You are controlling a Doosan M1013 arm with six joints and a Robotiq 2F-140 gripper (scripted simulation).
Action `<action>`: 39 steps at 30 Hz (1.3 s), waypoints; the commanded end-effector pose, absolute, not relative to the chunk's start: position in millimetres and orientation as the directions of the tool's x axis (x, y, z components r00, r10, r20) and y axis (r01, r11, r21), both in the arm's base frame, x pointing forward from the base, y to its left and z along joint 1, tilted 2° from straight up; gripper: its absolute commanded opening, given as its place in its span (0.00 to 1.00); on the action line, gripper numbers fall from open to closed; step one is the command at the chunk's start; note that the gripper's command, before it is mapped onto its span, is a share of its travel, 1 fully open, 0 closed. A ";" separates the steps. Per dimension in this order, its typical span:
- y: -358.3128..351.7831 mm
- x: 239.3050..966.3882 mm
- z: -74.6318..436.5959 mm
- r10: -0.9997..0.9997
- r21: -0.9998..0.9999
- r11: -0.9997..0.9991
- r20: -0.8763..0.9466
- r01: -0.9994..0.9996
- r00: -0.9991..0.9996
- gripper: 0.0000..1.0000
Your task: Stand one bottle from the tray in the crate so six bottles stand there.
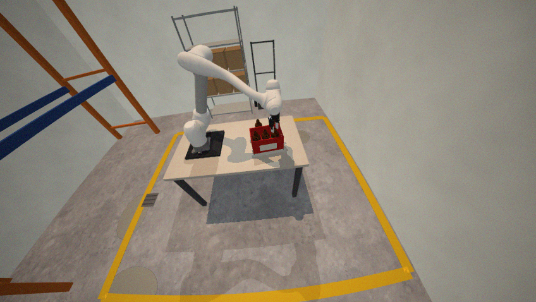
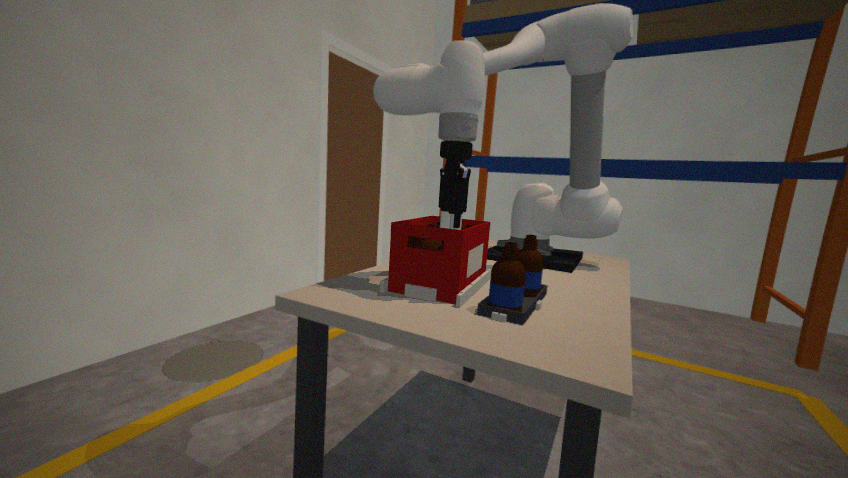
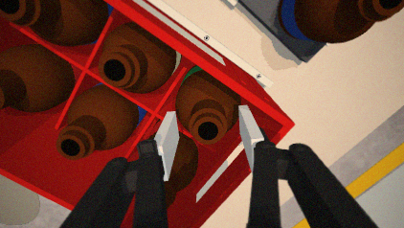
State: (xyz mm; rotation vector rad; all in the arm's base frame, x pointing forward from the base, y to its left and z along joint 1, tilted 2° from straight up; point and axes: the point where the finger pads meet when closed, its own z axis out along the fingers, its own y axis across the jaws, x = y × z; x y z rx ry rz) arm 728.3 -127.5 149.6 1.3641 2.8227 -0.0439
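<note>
The red crate (image 1: 255,148) (image 2: 415,270) (image 3: 268,107) stands level on the table. In the wrist view a brown bottle (image 3: 211,93) stands in its corner cell on the tray side. My gripper (image 1: 274,127) (image 2: 451,223) (image 3: 208,122) is open, pointing down, with one finger on each side of this bottle's neck and visible gaps on both sides. Several other brown bottles stand in the other cells, one of them (image 3: 182,160) partly hidden behind my left finger. Two bottles (image 2: 507,276) (image 2: 532,261) with blue labels stand upright on the dark tray (image 2: 515,317) (image 3: 298,52), which sits level beside the crate.
The crate's thin red dividers (image 3: 72,100) and outer walls lie close around my fingers. Pale rails (image 2: 473,289) (image 3: 241,65) run along the crate's foot. The arm's black base plate (image 1: 216,144) is at the other end of the table (image 1: 194,170) (image 2: 570,338).
</note>
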 end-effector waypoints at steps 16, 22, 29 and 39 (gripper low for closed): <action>-127.5 728.2 149.7 0.783 -0.022 0.621 -0.018 0.783 -0.621 0.38; -127.5 728.2 149.7 0.783 -0.022 0.621 -0.018 0.783 -0.621 0.38; -127.4 728.2 150.1 0.783 -0.022 0.621 -0.018 0.783 -0.621 0.38; -127.3 728.3 155.8 0.783 -0.022 0.621 -0.018 0.783 -0.621 0.38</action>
